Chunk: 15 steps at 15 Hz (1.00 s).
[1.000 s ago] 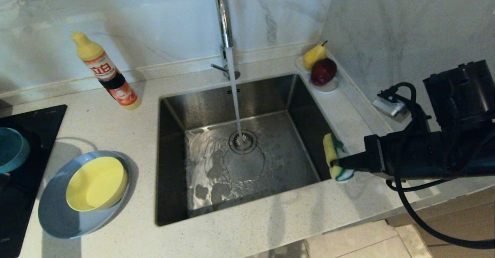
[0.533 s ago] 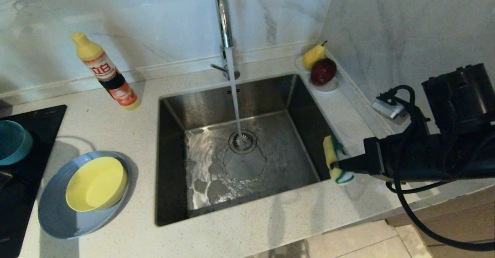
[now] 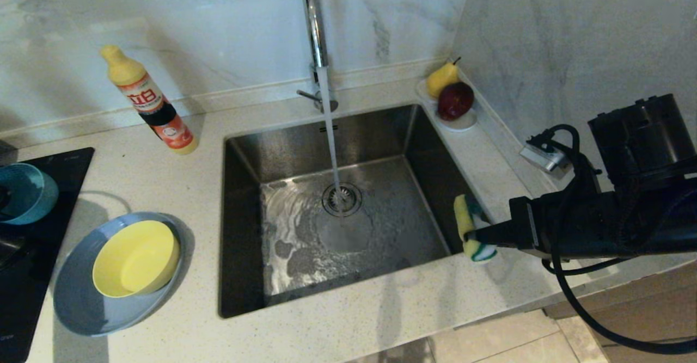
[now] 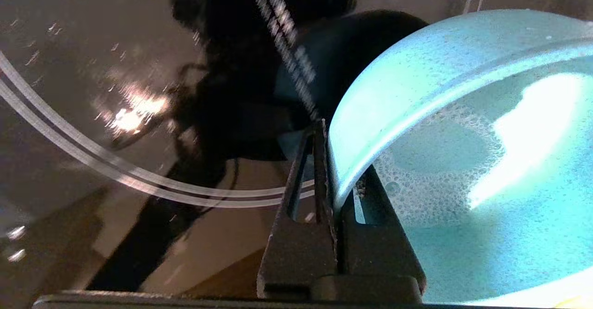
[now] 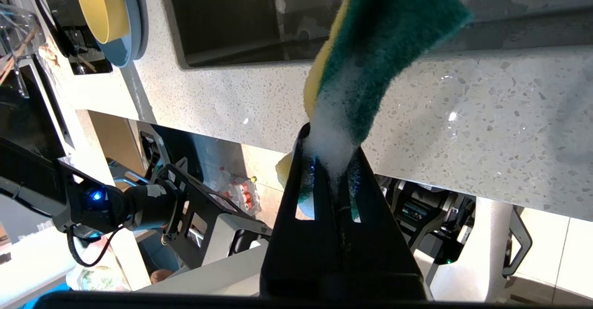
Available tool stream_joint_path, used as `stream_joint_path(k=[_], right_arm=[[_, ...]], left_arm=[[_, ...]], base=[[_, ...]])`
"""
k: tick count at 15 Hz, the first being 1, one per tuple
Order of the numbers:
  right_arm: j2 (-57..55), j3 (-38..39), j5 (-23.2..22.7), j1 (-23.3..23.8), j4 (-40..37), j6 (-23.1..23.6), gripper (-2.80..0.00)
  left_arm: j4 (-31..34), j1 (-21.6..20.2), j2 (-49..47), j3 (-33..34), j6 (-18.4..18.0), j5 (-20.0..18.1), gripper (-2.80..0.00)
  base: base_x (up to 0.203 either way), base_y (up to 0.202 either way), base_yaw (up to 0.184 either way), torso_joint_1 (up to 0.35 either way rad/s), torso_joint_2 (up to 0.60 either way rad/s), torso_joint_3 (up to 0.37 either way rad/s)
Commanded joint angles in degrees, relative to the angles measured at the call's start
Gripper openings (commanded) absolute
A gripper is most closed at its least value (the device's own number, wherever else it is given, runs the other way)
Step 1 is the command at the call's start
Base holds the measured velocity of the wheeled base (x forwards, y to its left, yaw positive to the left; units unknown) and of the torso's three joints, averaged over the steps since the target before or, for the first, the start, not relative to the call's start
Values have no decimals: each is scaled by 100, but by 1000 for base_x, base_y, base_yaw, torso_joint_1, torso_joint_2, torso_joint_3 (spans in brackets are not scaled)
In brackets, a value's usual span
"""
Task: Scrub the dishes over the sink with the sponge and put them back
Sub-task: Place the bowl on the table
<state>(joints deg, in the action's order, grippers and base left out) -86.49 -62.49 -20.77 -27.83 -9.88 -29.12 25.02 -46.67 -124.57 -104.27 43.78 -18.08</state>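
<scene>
Right gripper (image 3: 475, 238) reaches in from the right, over the counter's (image 3: 348, 330) strip at the sink's (image 3: 239, 227) right rim. Fingers pressed tight on the sponge (image 3: 467, 227) — yellow with a green scouring face, white foam where the jaws bite. Right wrist view confirms: sponge (image 5: 370, 63) squeezed between the two black fingers (image 5: 296, 235), its free end bent and sticking out over the counter edge.

Left gripper (image 4: 331, 179) sits at the far left edge of the counter, over the black hob (image 3: 49, 189). Head view shows little of it. Left wrist view: jaws clamped on the rim of the teal bowl (image 4: 463, 160), one finger outside the wall, one inside. Suds inside the bowl. From the head, the teal bowl (image 3: 27, 194) shows upright, low at the hob, its opening facing up.

Yellow bowl (image 3: 136, 258) sits inside the grey plate (image 3: 81, 308) near the counter's front-left, between hob and sink.

Tap (image 3: 315, 31) at the sink's back edge — running, stream falling onto the drain (image 3: 342, 198) at the basin's centre. Water sheets across the basin floor.

Soap bottle (image 3: 150, 102), yellow cap and orange label, stands leaning at the back left of the counter, near the wall. Back right corner: white saucer (image 3: 463, 123) with a pear (image 3: 441, 79) and a dark red apple (image 3: 456, 100), touching each other.
</scene>
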Motion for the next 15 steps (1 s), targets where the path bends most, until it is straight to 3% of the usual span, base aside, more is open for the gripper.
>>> stream_joint_path(k=[1,4,5,13,14,15], right_arm=[[-17,9,-15,-3,-5,-14,-280],[-6,9,-145,-3,-5,-23,-280],[5,27,-173,-3,-5,-28,-280],[229,132,-173,-3,-5,-23,-280],[247,133,-173,-3,-14,-23,-280],[247,184,-168,-3,-9,-23,-280]], left_arm=[[35,8,-164,-151,100,-11,-280],[381,8,-162,-348,123,-128,-280],[400,8,-117,-348,129,-226,0],[339,15,534,-347,169,-318,0],[378,42,737,-321,165,-373,-280],[474,84,944,-297,119,-439,-280]], base=[[0,0,0,0,0,0],[0,0,0,0,0,0],[0,0,0,0,0,0],[0,0,0,0,0,0],[0,0,0,0,0,0],[0,0,0,0,0,0]])
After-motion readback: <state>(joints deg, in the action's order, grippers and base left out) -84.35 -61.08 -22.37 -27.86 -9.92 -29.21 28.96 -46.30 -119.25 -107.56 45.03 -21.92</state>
